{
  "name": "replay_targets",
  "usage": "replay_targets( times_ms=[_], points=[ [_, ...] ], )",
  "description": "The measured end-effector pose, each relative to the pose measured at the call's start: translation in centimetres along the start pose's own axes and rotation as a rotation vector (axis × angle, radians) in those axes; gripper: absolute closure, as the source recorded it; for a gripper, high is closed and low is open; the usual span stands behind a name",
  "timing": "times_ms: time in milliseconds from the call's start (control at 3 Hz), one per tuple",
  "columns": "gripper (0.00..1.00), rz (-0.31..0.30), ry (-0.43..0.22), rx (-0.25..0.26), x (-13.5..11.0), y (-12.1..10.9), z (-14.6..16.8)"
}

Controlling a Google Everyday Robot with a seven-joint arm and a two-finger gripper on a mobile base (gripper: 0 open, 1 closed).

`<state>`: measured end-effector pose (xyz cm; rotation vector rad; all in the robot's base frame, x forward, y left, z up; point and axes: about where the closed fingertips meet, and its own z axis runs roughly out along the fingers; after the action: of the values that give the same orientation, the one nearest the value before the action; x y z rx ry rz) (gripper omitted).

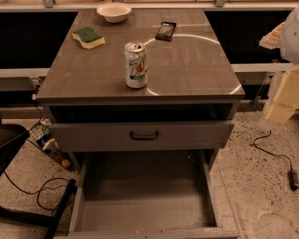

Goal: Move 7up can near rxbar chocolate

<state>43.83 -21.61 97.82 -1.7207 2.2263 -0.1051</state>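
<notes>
The 7up can [135, 64] stands upright near the front middle of the grey cabinet top [189, 68]. It is white and silver with green and red marks. The rxbar chocolate [166, 31], a flat dark bar, lies farther back and slightly right of the can, well apart from it. My gripper [284, 101] is at the right edge of the view, cream-coloured under a white arm part [296, 29]. It hangs off the cabinet's right side, far from the can, and holds nothing that I can see.
A green-and-yellow sponge [88, 37] lies at the back left. A white bowl [113, 11] sits at the back edge. The top drawer [142, 135] is slightly open and the bottom drawer [144, 198] is pulled far out. Cables [281, 158] lie on the floor.
</notes>
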Motion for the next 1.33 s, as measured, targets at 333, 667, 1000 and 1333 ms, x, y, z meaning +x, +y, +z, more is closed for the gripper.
replay_targets(
  times_ms=[333, 667, 1000, 1333],
  points=[
    [0.0, 0.005, -0.008, 0.01, 0.0, -0.2, -0.2],
    [0.0, 0.017, -0.026, 0.03, -0.1, -0.6, -0.6],
    [0.0, 0.061, -0.133, 0.055, 1.1, -1.7, 0.6],
    [0.0, 0.099, -0.363, 0.132, 0.1, -4.6, 1.5]
  ],
)
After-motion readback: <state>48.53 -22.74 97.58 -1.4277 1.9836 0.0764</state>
